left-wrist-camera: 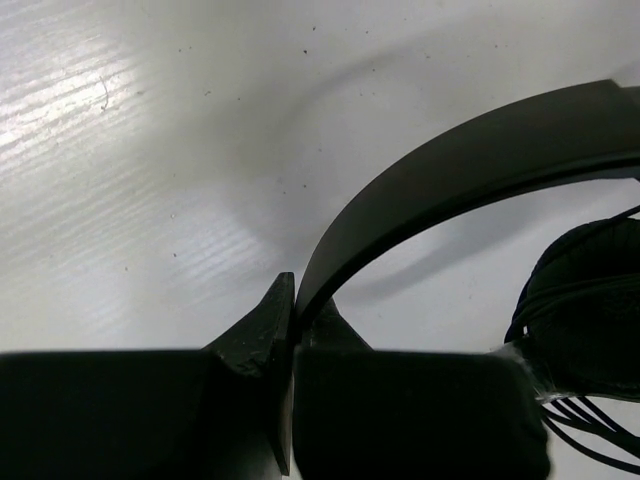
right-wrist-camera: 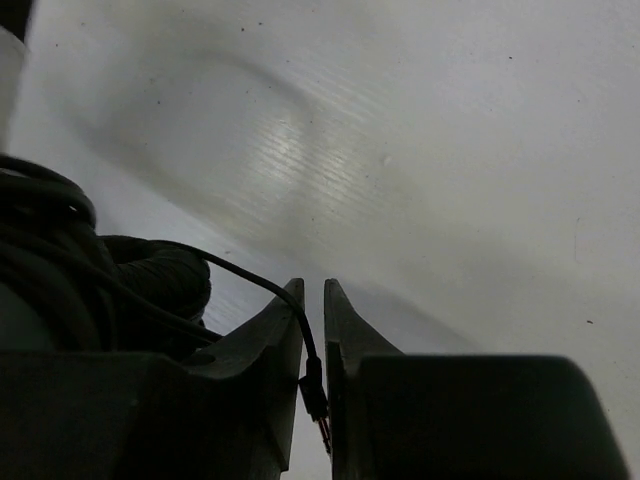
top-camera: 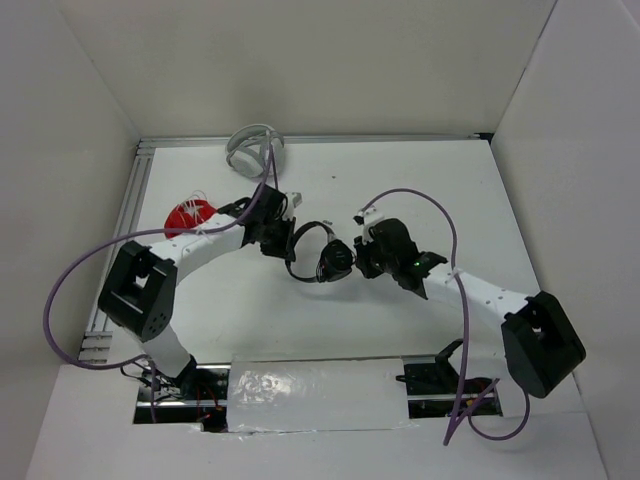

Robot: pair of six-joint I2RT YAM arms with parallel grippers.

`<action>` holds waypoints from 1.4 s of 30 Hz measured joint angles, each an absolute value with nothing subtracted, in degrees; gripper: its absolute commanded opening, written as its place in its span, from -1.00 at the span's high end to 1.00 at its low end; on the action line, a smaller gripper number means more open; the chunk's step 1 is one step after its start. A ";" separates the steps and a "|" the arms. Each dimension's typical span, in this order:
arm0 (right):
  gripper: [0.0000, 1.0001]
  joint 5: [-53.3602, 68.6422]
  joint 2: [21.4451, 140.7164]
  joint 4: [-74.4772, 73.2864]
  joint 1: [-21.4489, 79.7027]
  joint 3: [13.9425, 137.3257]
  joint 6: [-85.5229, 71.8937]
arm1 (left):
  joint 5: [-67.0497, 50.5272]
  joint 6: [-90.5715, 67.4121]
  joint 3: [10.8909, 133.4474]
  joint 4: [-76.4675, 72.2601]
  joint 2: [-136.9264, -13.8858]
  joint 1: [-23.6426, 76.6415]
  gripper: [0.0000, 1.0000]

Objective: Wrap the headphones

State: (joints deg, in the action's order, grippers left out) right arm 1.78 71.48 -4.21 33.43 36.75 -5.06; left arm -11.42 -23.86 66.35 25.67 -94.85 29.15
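Observation:
The black headphones (top-camera: 325, 257) hang between my two grippers over the middle of the table. My left gripper (top-camera: 283, 240) is shut on the thin black headband (left-wrist-camera: 450, 170), pinched at the fingertips in the left wrist view (left-wrist-camera: 297, 300). A round padded earcup (left-wrist-camera: 585, 310) shows at the right with coils of cable (left-wrist-camera: 590, 440) below it. My right gripper (top-camera: 362, 258) sits just right of the earcups. In the right wrist view (right-wrist-camera: 313, 295) it is slightly open around the cable's plug (right-wrist-camera: 316, 395). The thin cable (right-wrist-camera: 240, 272) runs left to the wound earcup (right-wrist-camera: 150, 285).
Grey-white headphones (top-camera: 255, 148) lie at the back of the table. Red headphones (top-camera: 190, 217) lie at the left, behind my left arm. An aluminium rail (top-camera: 130, 200) runs along the left edge. Purple hoses (top-camera: 60, 290) loop off both arms.

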 measured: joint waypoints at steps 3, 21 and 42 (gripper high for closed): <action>0.36 1.23 73.03 -5.63 33.45 38.39 -5.69 | -10.96 -22.57 66.48 24.71 -97.30 29.65 1.00; 0.37 -4.84 83.18 -14.06 33.32 46.19 -8.54 | 1.41 -21.85 77.41 33.74 -109.62 34.46 0.29; -0.03 -20.58 73.45 -25.54 32.56 53.91 -23.11 | 13.28 -31.62 89.60 49.36 -111.37 36.49 -0.99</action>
